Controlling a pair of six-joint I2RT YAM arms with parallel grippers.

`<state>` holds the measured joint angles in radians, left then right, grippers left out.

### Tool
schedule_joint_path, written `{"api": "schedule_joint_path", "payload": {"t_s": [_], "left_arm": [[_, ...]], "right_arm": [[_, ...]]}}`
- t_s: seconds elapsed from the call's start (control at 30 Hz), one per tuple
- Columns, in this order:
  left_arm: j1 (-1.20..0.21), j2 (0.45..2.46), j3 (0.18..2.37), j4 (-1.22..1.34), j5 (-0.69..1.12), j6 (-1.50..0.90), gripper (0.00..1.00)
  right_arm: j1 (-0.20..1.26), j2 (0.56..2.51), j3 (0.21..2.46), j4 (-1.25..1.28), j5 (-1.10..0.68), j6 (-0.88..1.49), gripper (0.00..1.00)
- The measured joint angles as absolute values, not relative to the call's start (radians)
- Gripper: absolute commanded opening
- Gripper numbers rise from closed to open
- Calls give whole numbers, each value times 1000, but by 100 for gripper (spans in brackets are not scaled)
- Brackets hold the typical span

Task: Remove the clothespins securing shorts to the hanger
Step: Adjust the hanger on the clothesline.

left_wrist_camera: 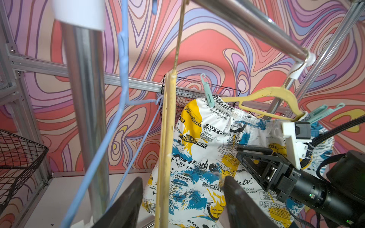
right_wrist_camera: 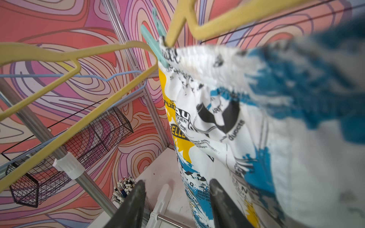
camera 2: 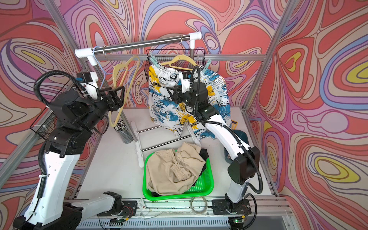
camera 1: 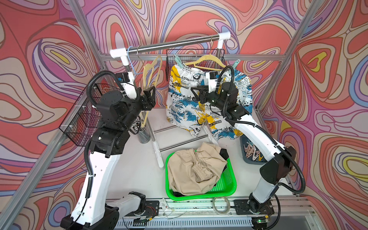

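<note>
Both top views show the white tabletop point(camera 1: 139, 169) carrying a steel clothes rail point(camera 1: 175, 43) with white plastic corners across the upper middle of the frame. From it, centre right, hang the white shorts point(camera 1: 183, 93) printed in blue, yellow and black newspaper lettering, draped on a yellow plastic hanger point(camera 1: 207, 59). Lower centre, a bright green plastic basket point(camera 1: 199, 197) holds crumpled beige shorts point(camera 1: 191, 171), with a corner of black shorts point(camera 1: 224, 153) showing at their right. Left of centre dangle empty yellow hangers point(camera 1: 153, 69). The left gripper point(camera 1: 152, 94) is beside them; in the left wrist view its jaws are wide apart, one hanger's bar standing between them ungripped. The right gripper point(camera 1: 197, 92) points across the printed front, jaws parted and holding nothing. At the tabletop's right edge a grey-blue tray point(camera 1: 242, 143) contains loose pale pink clothespins point(camera 1: 252, 152). On the hanger, mint-green plastic clothespins point(camera 1: 178, 60) clip the waistband at both ends.
</note>
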<state>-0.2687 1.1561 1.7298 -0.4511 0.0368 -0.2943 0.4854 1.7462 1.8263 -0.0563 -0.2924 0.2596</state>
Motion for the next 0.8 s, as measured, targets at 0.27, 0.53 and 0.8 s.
{"api": "schedule_joint_path", "payload": {"t_s": [0.27,0.53,0.8], "left_arm": [[-269,1013,1651,-424,51,-336,77],[-269,845,1525,-345,9,-333,77],[-269,764,1494,-271,99,-327,79]], "right_arm": [[485,1636,1826,-142,-239,173,55],[477,1504,1811,-218,-89,66,60],[454,1397,1819,-316,141,-50,70]]}}
